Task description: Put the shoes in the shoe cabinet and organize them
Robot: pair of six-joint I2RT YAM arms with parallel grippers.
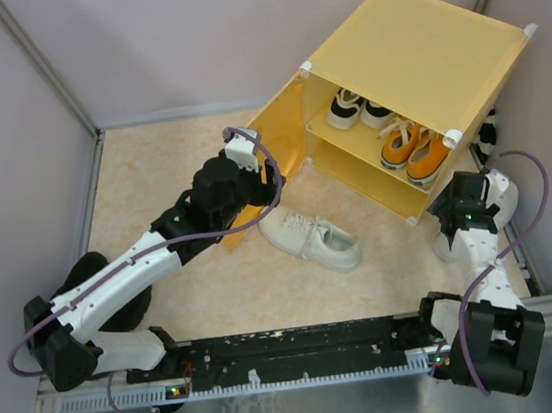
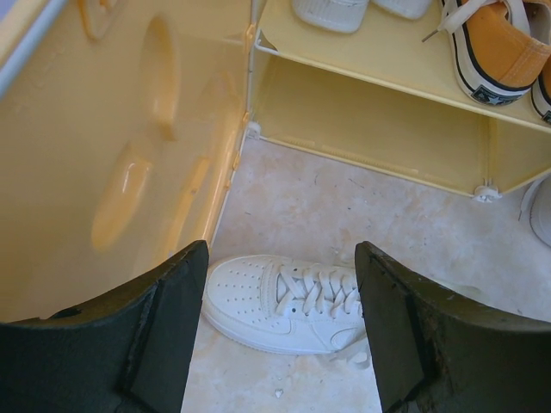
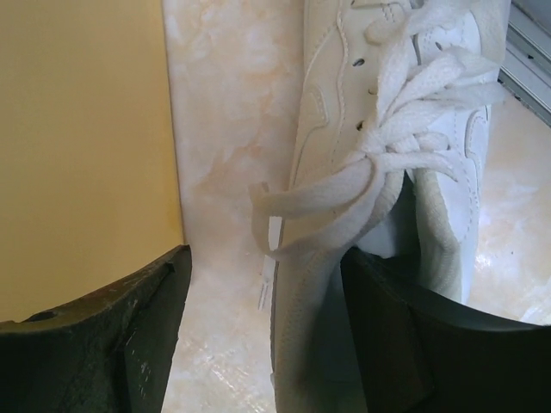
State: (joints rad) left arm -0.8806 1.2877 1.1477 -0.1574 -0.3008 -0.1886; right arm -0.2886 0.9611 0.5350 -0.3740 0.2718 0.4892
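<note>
Left gripper (image 2: 282, 249) is spread wide and empty above an off-white shoe (image 2: 284, 303) at the cabinet's (image 1: 436, 36) 7 o'clock. Right gripper (image 3: 265, 254), equally wide and empty, hovers over a second off-white shoe (image 3: 387, 129) at 5 o'clock.

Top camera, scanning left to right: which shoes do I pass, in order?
Plain off-white lace-up sneaker in front of the yellow panel cabinet → black-and-white sneaker pair on its shelf → orange sneaker pair with white laces on the same shelf.
</note>
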